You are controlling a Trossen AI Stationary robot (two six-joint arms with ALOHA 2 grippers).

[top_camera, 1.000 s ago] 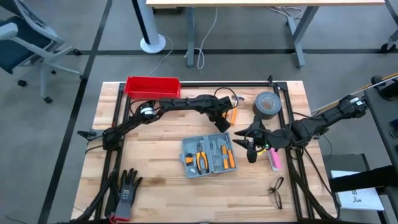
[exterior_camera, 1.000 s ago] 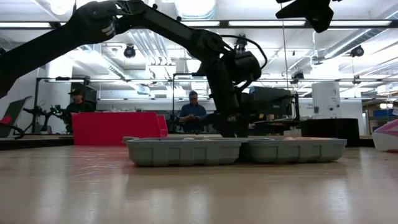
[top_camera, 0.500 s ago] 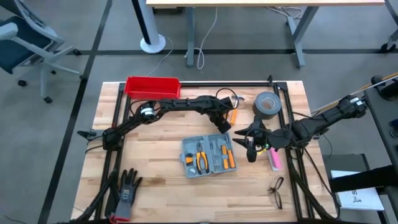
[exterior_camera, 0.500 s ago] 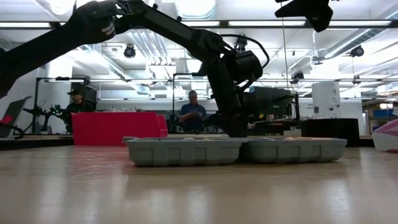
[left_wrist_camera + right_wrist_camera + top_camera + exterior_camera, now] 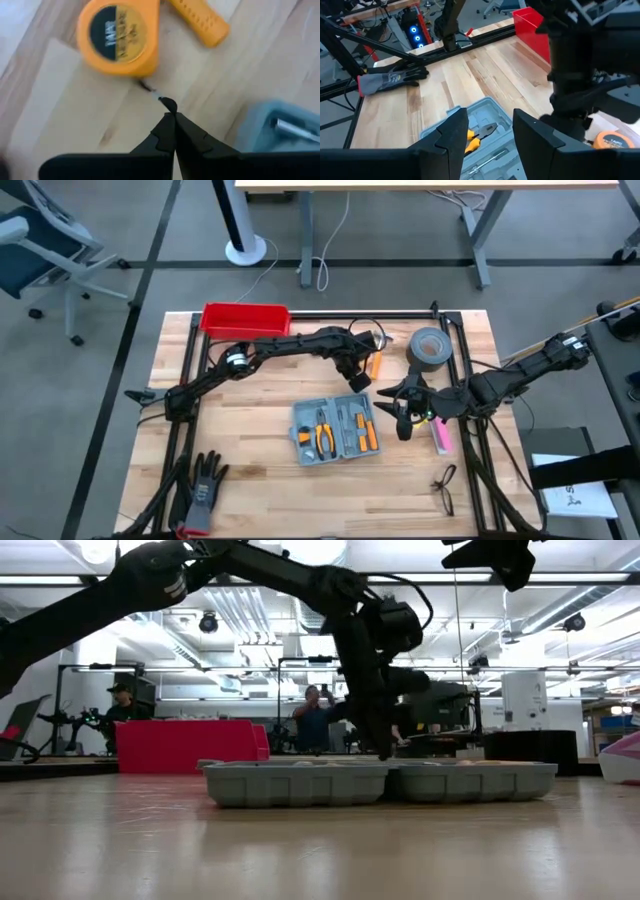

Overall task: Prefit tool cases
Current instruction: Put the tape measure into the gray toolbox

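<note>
Grey-blue plastic hinged tool case (image 5: 335, 430) lies open near the middle of the wooden table (image 5: 250, 440), with orange-handled pliers in its slots. To its left is a black work glove (image 5: 203, 485), and at the far left edge a red rectangular bin (image 5: 245, 318). The left gripper (image 5: 172, 116) hovers just behind the case, jaws closed on the thin black strap of a round yellow tape measure (image 5: 120, 36). The right gripper (image 5: 490, 127) waits right of the case, jaws apart and empty. For this step, I think the left jaws should carry the tape measure slowly to the case.
</note>
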